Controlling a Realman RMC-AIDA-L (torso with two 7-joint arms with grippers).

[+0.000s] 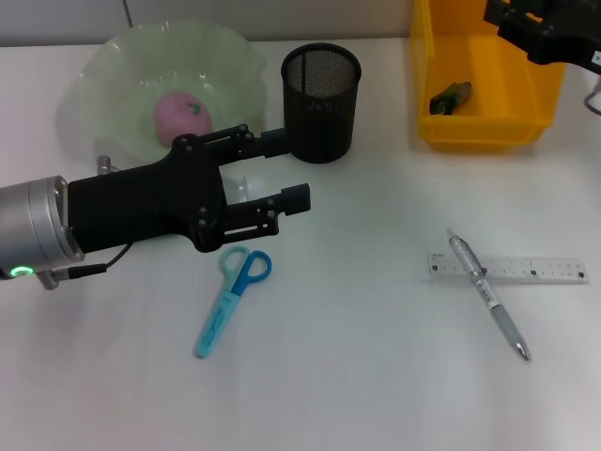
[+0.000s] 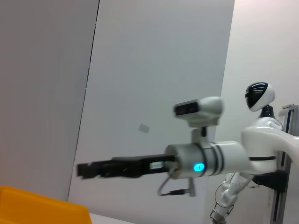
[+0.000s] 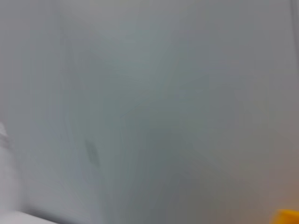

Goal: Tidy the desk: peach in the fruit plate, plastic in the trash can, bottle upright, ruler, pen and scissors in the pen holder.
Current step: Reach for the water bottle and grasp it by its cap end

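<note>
A pink peach lies in the pale green fruit plate at the back left. My left gripper hovers open beside the plate, close to the black mesh pen holder, with nothing between its fingers. Something clear shows under it; I cannot tell whether it is the bottle. Blue scissors lie flat in front of the left gripper. A silver pen lies across a clear ruler at the right. Crumpled plastic sits in the yellow trash can. My right gripper hangs above that bin.
The yellow bin's corner shows low in the left wrist view, with a plain wall behind. The right wrist view shows mostly a blank wall, with a bit of the yellow bin at the lower right.
</note>
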